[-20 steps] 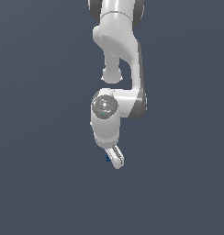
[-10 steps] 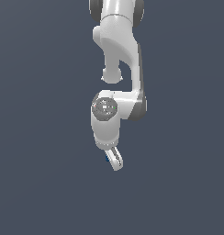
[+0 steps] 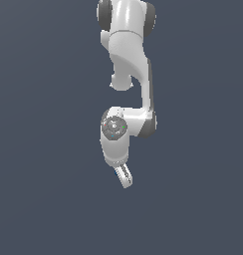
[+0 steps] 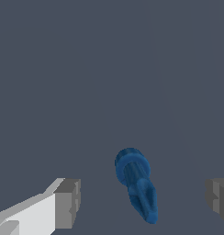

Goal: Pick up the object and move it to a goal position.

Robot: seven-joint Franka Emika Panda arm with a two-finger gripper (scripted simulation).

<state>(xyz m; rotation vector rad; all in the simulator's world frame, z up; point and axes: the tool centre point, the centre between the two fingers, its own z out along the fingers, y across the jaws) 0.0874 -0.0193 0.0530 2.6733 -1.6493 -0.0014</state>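
Observation:
The object (image 4: pixel 136 183) is a small dark blue tapered piece with a ringed end, lying on the grey floor. In the wrist view it lies between my two grey fingertips (image 4: pixel 68 203), touching neither. My gripper (image 4: pixel 143 202) is open with a wide gap around the object. In the exterior view the white arm reaches down and the gripper (image 3: pixel 124 178) points at the floor; the object is hidden behind it there.
A plain dark grey floor (image 3: pixel 44 199) fills both views. The white arm's upper links (image 3: pixel 128 60) hang down from the top of the exterior view.
The gripper has lowered toward the floor and shifted slightly. The blue object, visible by the fingertips one second ago, is now hidden behind the gripper in the exterior view.

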